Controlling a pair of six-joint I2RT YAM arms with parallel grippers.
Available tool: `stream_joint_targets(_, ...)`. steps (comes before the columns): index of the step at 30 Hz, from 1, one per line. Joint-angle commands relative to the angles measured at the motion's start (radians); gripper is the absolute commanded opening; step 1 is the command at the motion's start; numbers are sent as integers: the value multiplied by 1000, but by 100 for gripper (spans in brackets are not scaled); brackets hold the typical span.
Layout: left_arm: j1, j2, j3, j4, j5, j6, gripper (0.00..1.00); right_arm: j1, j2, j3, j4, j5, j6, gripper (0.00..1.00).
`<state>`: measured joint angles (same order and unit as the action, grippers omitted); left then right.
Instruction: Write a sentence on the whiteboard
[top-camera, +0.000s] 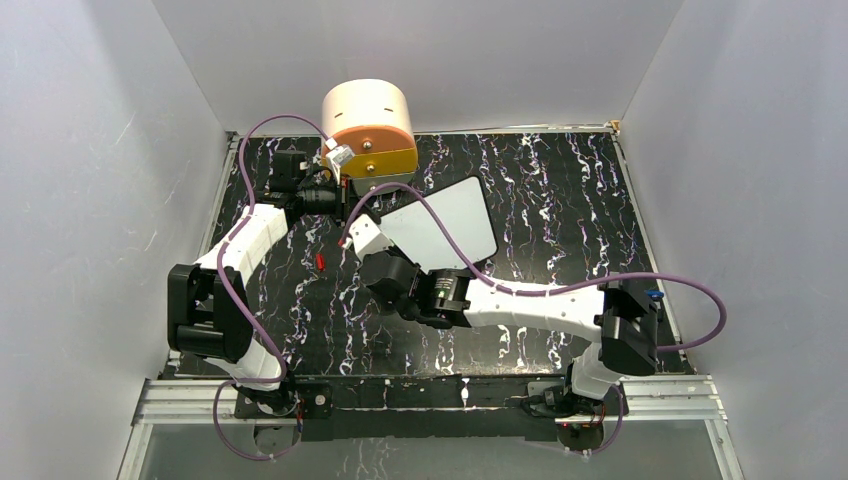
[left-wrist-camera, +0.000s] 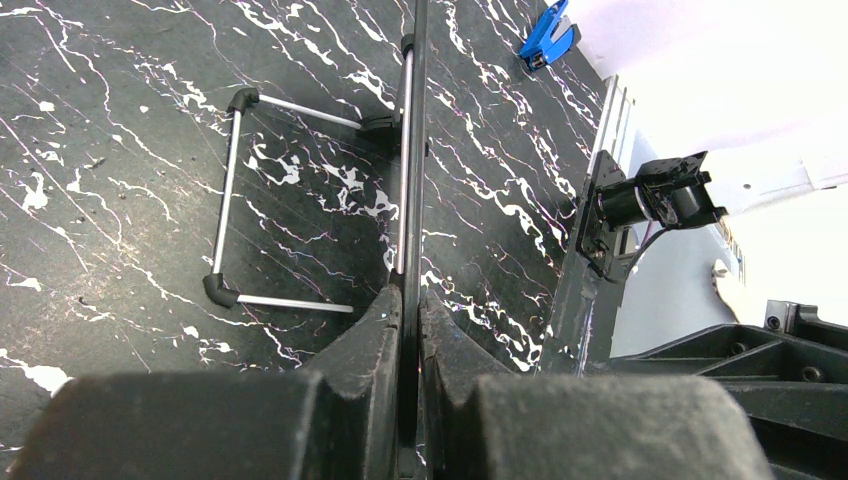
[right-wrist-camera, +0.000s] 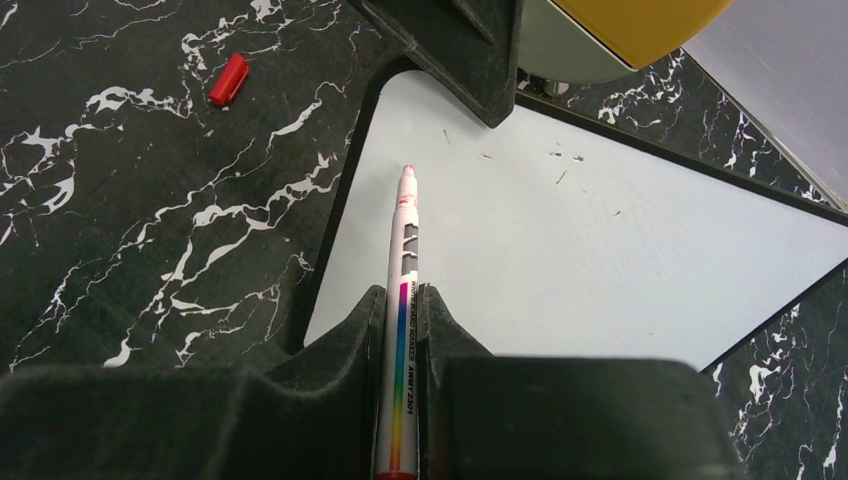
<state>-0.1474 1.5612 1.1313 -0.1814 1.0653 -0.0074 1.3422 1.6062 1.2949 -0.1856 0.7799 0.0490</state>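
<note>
The whiteboard (top-camera: 445, 222) is held tilted above the black marbled table, in front of the round drawer unit. No red lettering shows on it; its face (right-wrist-camera: 600, 240) is blank but for a few tiny specks. My left gripper (top-camera: 335, 190) is shut on the board's left edge, which the left wrist view shows edge-on (left-wrist-camera: 410, 150) between the jaws (left-wrist-camera: 410, 298). My right gripper (top-camera: 358, 232) is shut on a white marker with a rainbow stripe (right-wrist-camera: 405, 250). Its red tip is at the board's near-left corner area; I cannot tell whether it touches.
The round drawer unit (top-camera: 368, 128), with an orange front, stands at the back, just behind the board. A red marker cap (top-camera: 320, 262) lies on the table left of the board, also in the right wrist view (right-wrist-camera: 229, 79). The board's wire stand (left-wrist-camera: 230, 220) is behind it. White walls enclose the table.
</note>
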Motion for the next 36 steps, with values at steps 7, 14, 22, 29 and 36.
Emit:
stream_joint_targets(7,-7,-19,-22,-37,-53,14,0,3,19,68,15,44,19,0)
stream_joint_targets(14,-7,-14,-21,-36,-52,15,0,2,34,86,26,43,19,0)
stream_joint_targets(22,-7,-13,-21,-37,-52,14,0,-3,39,88,30,51,20,0)
stream_joint_targets(29,-7,-10,-22,-38,-49,15,0,-7,46,88,36,42,20,0)
stream_joint_targets(36,-7,-9,-21,-37,-49,15,0,-9,56,97,41,39,19,0)
